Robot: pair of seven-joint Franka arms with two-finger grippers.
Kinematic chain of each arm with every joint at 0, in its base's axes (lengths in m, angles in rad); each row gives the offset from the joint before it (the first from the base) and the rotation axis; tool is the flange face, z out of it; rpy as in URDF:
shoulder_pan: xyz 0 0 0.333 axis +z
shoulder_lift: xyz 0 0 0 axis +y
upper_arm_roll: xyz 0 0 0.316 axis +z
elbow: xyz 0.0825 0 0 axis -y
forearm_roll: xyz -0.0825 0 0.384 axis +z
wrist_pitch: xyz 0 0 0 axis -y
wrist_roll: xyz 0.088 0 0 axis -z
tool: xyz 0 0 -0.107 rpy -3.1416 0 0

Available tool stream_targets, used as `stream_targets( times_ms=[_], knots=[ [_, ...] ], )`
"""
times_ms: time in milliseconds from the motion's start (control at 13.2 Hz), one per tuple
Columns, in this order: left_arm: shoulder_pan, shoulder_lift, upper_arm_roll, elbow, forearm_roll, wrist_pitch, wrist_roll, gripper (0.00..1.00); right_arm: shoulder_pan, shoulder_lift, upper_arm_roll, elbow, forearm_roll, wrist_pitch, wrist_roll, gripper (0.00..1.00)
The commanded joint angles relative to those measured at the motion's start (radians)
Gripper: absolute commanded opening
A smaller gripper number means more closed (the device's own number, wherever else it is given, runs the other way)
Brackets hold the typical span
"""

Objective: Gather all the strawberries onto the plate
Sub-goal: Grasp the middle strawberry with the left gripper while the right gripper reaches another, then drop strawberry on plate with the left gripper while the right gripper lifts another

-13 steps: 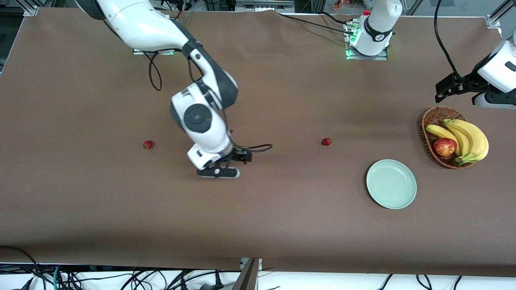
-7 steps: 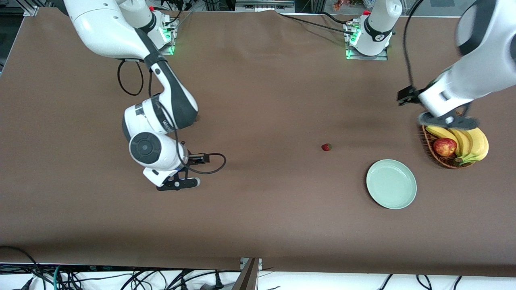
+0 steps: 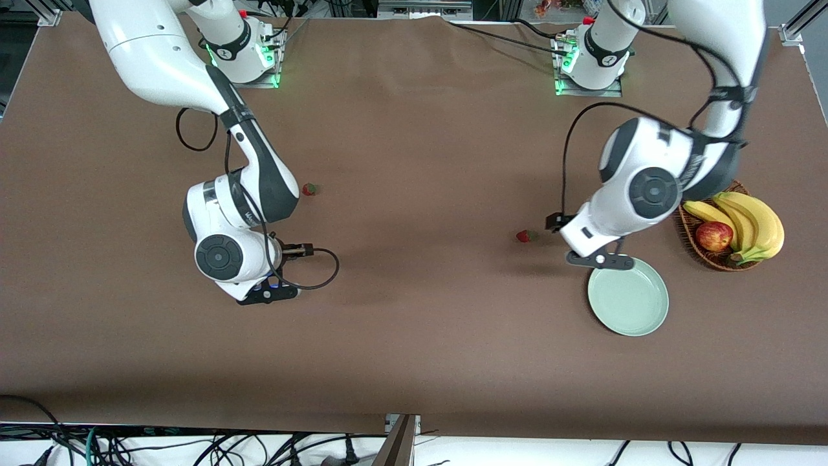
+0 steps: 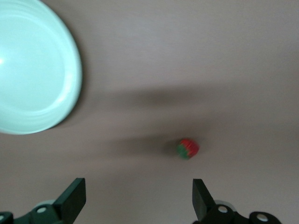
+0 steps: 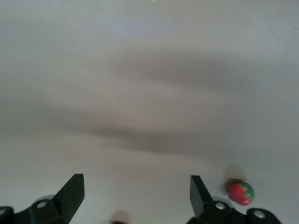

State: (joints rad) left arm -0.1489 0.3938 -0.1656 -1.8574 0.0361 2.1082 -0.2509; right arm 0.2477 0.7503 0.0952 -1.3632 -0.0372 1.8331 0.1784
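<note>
a: left pincer [image 3: 598,260] over the plate's [image 3: 631,304] rim, fingers apart, empty. nearest strawberry [image 3: 524,236] just beside it on the counter [image 3: 414,336], mid-length.

b: right pincer [image 3: 268,294] apart too, empty, over bare cloth toward the right arm's end. another strawberry [image 3: 310,189] closer to the base-side edge, by that arm's elbow.

a: risk: tiny and round, so likely to roll off if nudged by one finger first.

b: or clipped by the plate rim on descent.

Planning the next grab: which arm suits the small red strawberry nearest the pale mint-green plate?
Left. The open left gripper hangs beside that strawberry and plate; the right gripper is toward its own end.
</note>
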Motion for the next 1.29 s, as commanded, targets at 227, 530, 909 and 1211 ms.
stream_targets(
  times_ms=[227, 530, 909, 1211],
  knots=[
    [-0.043, 0.055, -0.061, -0.206, 0.011, 0.357, -0.156, 1.00, -0.128, -0.019, -0.017, -0.132, -0.009, 0.086, -0.230, 1.00],
    [-0.029, 0.117, -0.063, -0.203, 0.149, 0.449, -0.154, 1.00, -0.130, -0.032, -0.064, -0.212, -0.006, 0.101, -0.238, 1.00],
    [-0.029, 0.138, -0.063, -0.203, 0.151, 0.451, -0.156, 0.20, -0.131, -0.051, -0.097, -0.261, 0.005, 0.089, -0.221, 1.00],
    [-0.009, 0.103, -0.057, -0.189, 0.151, 0.409, -0.130, 0.02, -0.131, -0.052, -0.104, -0.283, 0.011, 0.078, -0.218, 0.76]
  ],
)
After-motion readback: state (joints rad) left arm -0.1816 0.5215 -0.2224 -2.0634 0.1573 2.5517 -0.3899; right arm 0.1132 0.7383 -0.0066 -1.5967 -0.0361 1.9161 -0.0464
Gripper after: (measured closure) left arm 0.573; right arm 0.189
